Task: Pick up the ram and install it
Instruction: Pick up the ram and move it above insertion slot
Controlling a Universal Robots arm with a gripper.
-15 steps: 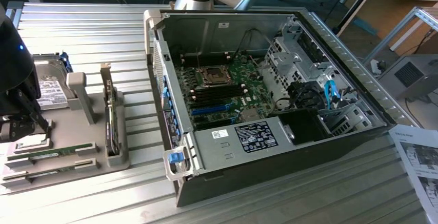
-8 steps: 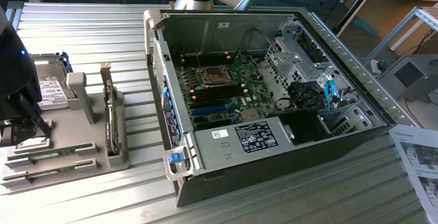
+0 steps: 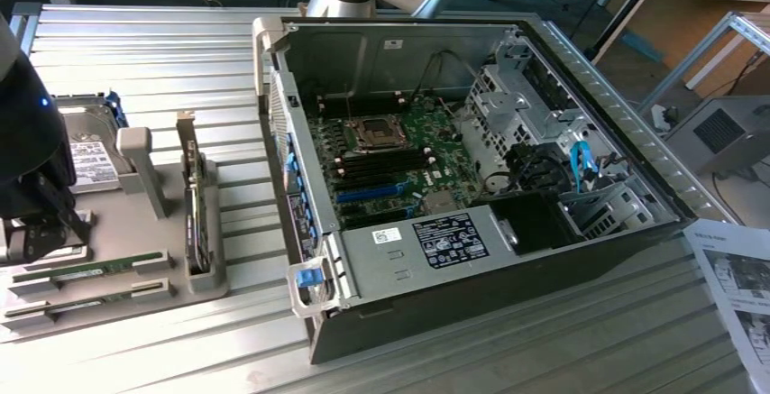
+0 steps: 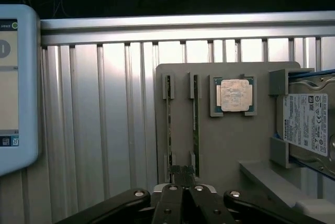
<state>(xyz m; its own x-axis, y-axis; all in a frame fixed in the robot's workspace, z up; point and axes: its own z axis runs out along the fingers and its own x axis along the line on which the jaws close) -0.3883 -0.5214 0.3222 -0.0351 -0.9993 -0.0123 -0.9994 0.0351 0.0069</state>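
"What's biggest?"
"The ribbed metal table (image 3: 157, 60), then the open computer case (image 3: 349, 51) on it."
"Beside the case?"
"A grey tray (image 4: 230, 145) with a hard drive (image 4: 306, 130)."
"The gripper (image 4: 181, 171)?"
"Jaws pressed together, empty, over the tray's edge."
"The ram (image 4: 168, 124)?"
"In a tray slot, a second stick (image 4: 195, 114) alongside, a processor (image 4: 233, 96) nearby."

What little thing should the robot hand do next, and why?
Probably open up: the hand is shut and holds nothing, over the grey tray, near the ends of two ram sticks, so it can't grab one yet.
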